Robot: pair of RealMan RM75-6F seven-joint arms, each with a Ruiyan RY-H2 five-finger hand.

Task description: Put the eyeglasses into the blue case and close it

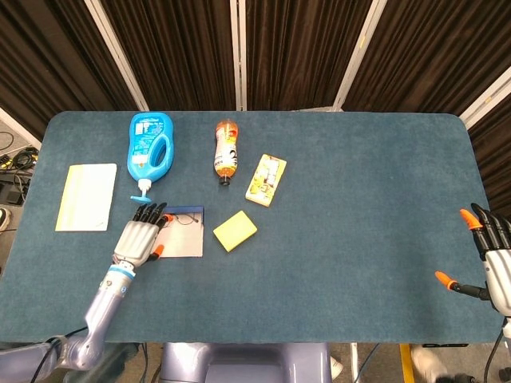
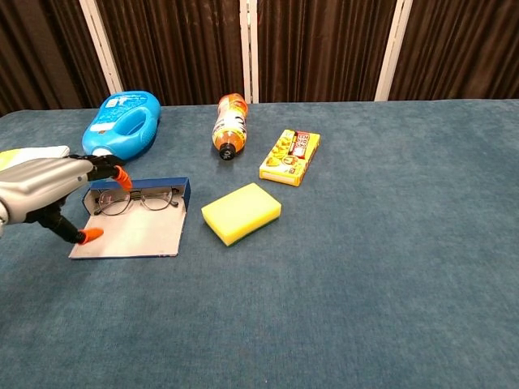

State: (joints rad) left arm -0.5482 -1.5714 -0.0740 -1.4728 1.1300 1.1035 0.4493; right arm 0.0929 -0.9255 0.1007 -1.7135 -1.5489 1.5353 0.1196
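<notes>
Beside the blue case [image 2: 134, 219], where the eyeglasses [image 2: 138, 200] already lay, the empty, spread left hand [image 2: 50, 194] needed only to fold its flap shut.

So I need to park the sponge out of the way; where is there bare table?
The table is bare from the snack box and sponge across to the right hand, and along the front edge. It is crowded around the case, detergent, bottle and left hand.
</notes>
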